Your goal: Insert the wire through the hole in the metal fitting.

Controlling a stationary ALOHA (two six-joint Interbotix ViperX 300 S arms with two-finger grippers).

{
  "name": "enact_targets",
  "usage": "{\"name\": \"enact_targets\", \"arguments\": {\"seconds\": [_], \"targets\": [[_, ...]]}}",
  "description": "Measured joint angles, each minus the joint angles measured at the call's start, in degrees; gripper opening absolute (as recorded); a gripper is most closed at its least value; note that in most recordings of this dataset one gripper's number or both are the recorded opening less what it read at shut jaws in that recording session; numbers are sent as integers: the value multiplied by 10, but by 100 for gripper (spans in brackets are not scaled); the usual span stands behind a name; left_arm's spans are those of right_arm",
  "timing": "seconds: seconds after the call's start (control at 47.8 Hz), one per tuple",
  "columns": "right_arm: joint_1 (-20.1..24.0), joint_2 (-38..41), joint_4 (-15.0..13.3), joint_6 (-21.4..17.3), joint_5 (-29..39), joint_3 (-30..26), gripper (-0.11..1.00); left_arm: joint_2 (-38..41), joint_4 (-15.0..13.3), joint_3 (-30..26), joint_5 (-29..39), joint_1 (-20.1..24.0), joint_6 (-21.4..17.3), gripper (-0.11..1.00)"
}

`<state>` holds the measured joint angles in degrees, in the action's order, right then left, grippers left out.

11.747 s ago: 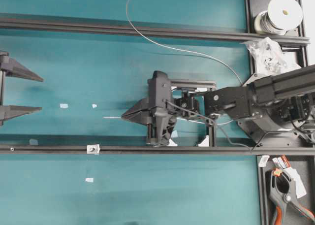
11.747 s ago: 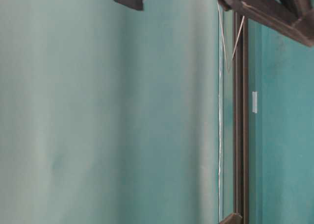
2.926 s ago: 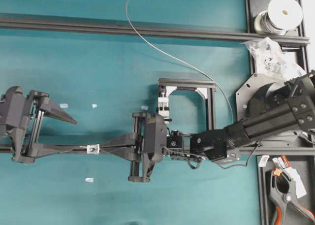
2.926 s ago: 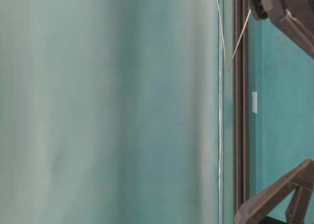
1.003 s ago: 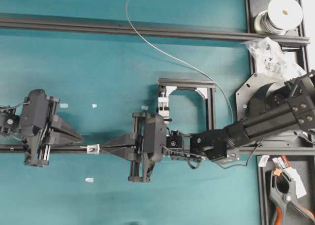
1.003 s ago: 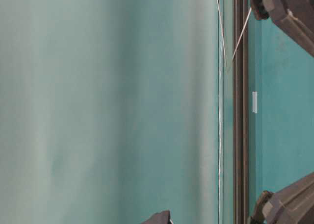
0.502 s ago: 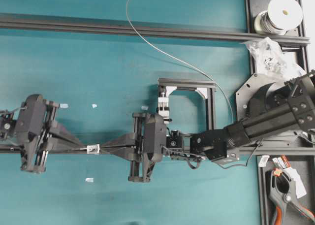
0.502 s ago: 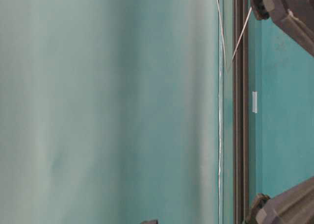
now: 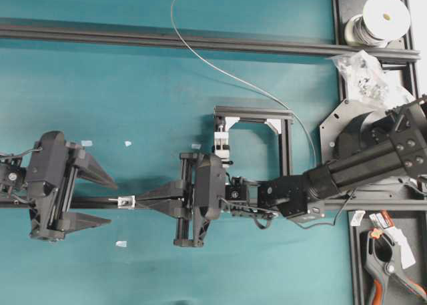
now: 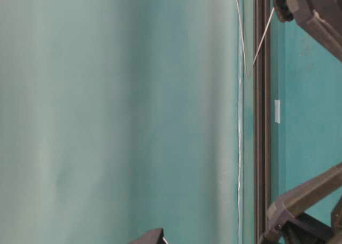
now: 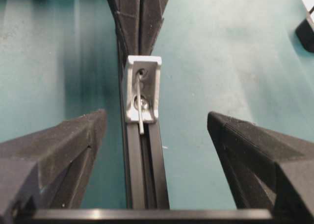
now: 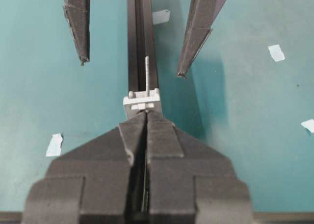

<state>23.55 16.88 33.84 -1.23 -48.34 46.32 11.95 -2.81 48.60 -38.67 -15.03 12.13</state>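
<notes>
The metal fitting (image 9: 125,201) is a small silver piece on the black rail (image 9: 87,202). The wire (image 9: 200,59) curves from the back to my right arm. My right gripper (image 9: 139,199) is shut on the wire, its tips right against the fitting (image 12: 142,100). The wire's straight end (image 12: 147,73) passes through the fitting's hole (image 11: 141,73) and sticks out on the far side (image 11: 141,117). My left gripper (image 9: 111,202) stands open around that end, one finger (image 11: 59,150) on each side of the rail, touching nothing.
A second black rail (image 9: 200,41) crosses the back. A black square frame (image 9: 288,145) with a white clamp block (image 9: 221,145) stands behind my right wrist. White tape scraps (image 9: 121,243) lie on the teal mat. A bag of parts (image 9: 363,75) and an orange-black clamp (image 9: 390,268) lie right.
My left gripper, shut by the fitting on the wire's end half a second ago, has opened wide and let go. The right gripper and the wire have not moved.
</notes>
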Motion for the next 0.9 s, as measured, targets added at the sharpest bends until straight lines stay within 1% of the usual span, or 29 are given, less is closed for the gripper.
{"name": "enact_targets", "arguments": {"seconds": [0.084,0.105,0.209,0.251,0.334,0.376,0.481,0.899], "targets": [[0,0,0,0,1,0,-1,0,0,-4,12,2,3,57],[0,-1,0,0,1,0,-1,0,0,-6,17,3,4,53],[0,0,0,0,1,0,-1,0,0,-11,39,6,12,24],[0,-1,0,0,1,0,-1,0,-1,-13,47,7,16,14],[0,-1,0,0,1,0,-1,0,-1,-18,57,8,21,0],[0,-1,0,0,1,0,-1,0,-1,-18,59,8,21,-4],[0,0,0,0,1,0,-1,0,-1,-22,62,8,21,-10],[0,0,0,-3,10,-1,-1,1,0,-22,64,9,21,-10]]}}
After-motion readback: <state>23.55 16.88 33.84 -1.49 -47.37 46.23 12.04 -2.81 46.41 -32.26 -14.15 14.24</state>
